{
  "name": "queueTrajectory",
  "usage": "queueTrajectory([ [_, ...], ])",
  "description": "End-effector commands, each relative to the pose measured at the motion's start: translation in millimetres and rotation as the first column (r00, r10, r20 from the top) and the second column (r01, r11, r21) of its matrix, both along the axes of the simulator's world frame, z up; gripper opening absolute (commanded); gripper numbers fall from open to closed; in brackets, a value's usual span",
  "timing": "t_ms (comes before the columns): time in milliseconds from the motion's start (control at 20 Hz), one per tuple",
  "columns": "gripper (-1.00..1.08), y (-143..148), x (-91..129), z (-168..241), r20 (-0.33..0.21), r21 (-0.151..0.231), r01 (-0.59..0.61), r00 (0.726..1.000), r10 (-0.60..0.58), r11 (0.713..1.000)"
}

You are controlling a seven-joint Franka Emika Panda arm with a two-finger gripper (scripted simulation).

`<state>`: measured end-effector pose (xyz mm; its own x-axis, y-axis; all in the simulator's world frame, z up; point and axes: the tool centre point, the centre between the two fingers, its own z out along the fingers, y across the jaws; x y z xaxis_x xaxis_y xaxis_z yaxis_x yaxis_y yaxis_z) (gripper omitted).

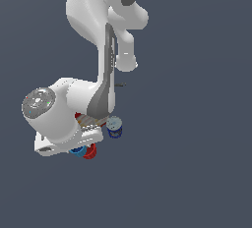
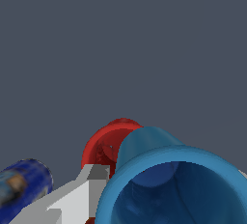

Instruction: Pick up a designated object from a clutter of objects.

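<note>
The bright-blue cup fills the near part of the wrist view, its open rim facing the camera. My gripper straddles it: one grey-white finger presses against its side, and a sliver of the other finger shows at the opposite side. The red cup stands right behind the blue one, touching or nearly touching it. In the exterior view the white hand covers only the upper edges of the blue cup and red cup; the fingertips are hidden there.
The dark-blue can with whitish top stands just to the exterior view's right of the hand; it also shows in the wrist view. A sliver of the red cracker box peeks from under the arm. The thin dark tool lies farther back.
</note>
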<state>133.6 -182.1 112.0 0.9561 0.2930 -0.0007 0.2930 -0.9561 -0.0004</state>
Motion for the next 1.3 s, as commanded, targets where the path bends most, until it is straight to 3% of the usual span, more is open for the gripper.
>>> queueTrajectory([
  [0,-1.00,0,0,0,0.001,0.000,0.000,1.000,0.000,1.000],
  [650,-1.00,13,0,20,0.000,0.000,0.000,1.000,0.000,1.000],
  [1250,-1.00,78,1,125,0.000,-0.001,0.000,1.000,0.000,1.000],
])
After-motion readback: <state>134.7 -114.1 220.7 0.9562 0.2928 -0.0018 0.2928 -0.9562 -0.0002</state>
